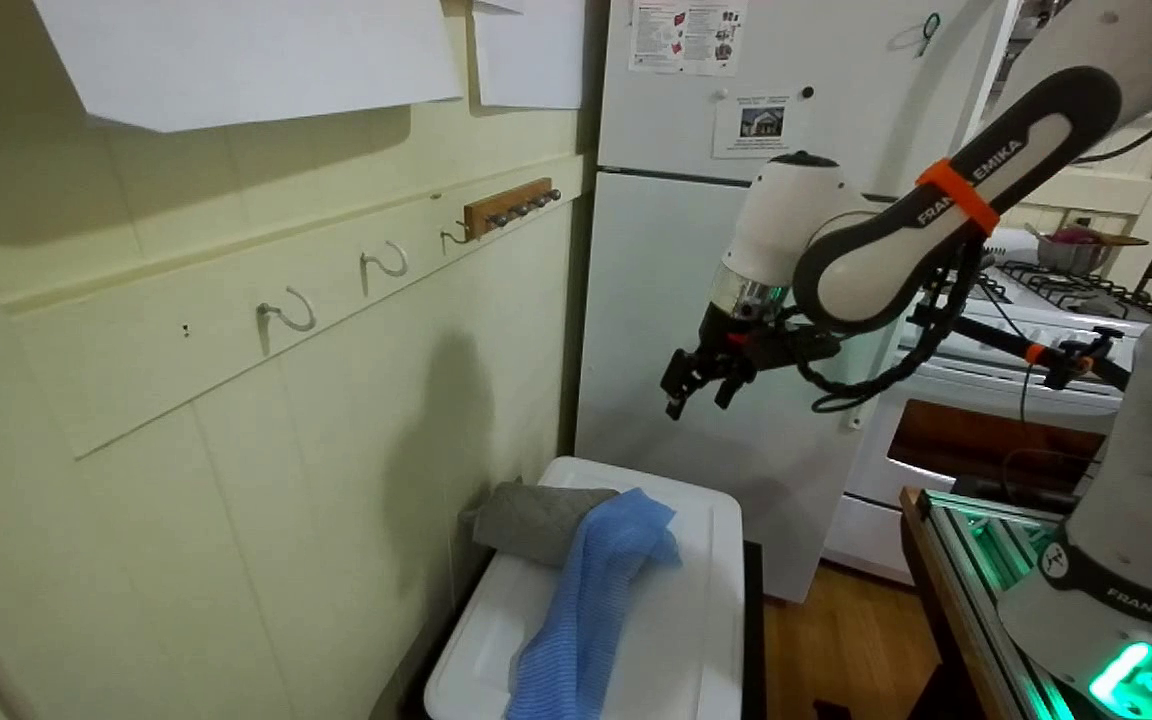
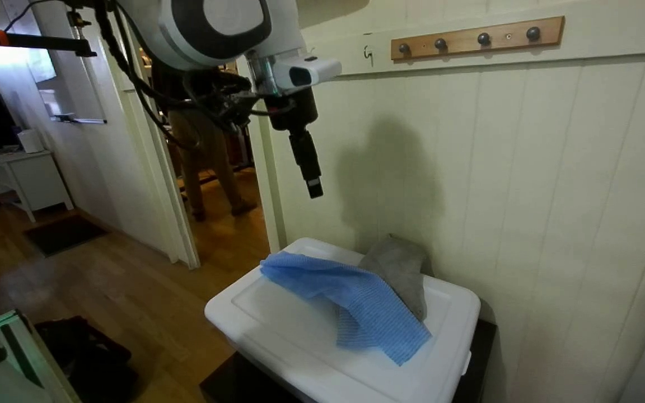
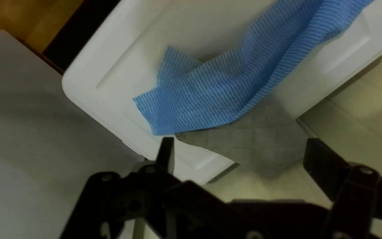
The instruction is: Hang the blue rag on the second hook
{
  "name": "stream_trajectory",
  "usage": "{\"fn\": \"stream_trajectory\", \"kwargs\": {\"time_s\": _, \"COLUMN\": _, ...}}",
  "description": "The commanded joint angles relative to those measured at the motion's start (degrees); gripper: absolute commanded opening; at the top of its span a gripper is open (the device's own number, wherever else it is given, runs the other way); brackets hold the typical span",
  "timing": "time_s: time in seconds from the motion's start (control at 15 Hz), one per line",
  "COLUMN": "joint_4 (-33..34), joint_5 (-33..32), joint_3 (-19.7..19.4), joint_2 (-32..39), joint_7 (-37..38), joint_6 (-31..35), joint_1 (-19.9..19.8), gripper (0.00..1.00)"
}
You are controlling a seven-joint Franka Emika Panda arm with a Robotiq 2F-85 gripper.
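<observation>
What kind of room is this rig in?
Looks like a kitchen, probably in a home: there's a tall fridge with papers stuck on its front, and beyond it a white stove with black burner grates on top.

This was a kitchen, by its look one in a home. A tall, pale refrigerator (image 1: 651, 300) stood beside a cream panelled wall (image 2: 529, 184), its door hung with a printed leaflet (image 1: 688, 37) and a sheet (image 1: 756, 145) picturing a house. Near it was a white gas stove (image 1: 976, 435) with black burner grates (image 1: 1086, 292) and a metal pan (image 1: 1071, 257). Curved metal hooks (image 1: 398, 269) and a wooden peg bar (image 2: 462, 43) were fixed to the wall. In an exterior view, a wooden floor (image 2: 149, 291) reached a small white cabinet (image 2: 34, 179) and a dark mat (image 2: 65, 234), and a door frame (image 2: 266, 193) opened onto another room.
</observation>
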Motion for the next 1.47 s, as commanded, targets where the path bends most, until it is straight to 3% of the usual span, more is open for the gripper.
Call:
{"fn": "stream_trajectory", "kwargs": {"time_s": 0.0, "joint_4": 2.88, "joint_5": -5.58, "joint_3": -0.56, "joint_2": 7.32, "joint_7": 12.73, "joint_6": -1.68, "joint_1": 0.84, "gripper": 1.00}}
{"fn": "stream_trajectory", "kwargs": {"time_s": 0.47, "joint_4": 5.47, "joint_5": 0.12, "joint_3": -5.28, "joint_2": 17.19, "joint_7": 15.03, "joint_6": -0.97, "joint_1": 7.58, "gripper": 1.00}}
{"fn": "stream_trajectory", "kwargs": {"time_s": 0.53, "joint_4": 3.61, "joint_5": -1.12, "joint_3": -6.34, "joint_2": 14.29, "joint_7": 13.52, "joint_6": -0.22, "joint_1": 8.02, "gripper": 1.00}}
{"fn": "stream_trajectory", "kwargs": {"time_s": 0.93, "joint_4": 5.10, "joint_5": 0.19, "joint_3": -7.13, "joint_2": 16.99, "joint_7": 13.49, "joint_6": -0.21, "joint_1": 9.24, "gripper": 1.00}}
{"fn": "stream_trajectory", "kwargs": {"time_s": 1.13, "joint_4": 7.43, "joint_5": -3.30, "joint_3": -9.41, "joint_2": 23.29, "joint_7": 17.84, "joint_6": 0.00, "joint_1": 11.93, "gripper": 1.00}}
{"fn": "stream_trajectory", "kwargs": {"time_s": 1.4, "joint_4": 10.04, "joint_5": -0.63, "joint_3": -10.56, "joint_2": 30.25, "joint_7": 17.43, "joint_6": 2.52, "joint_1": 14.85, "gripper": 1.00}}
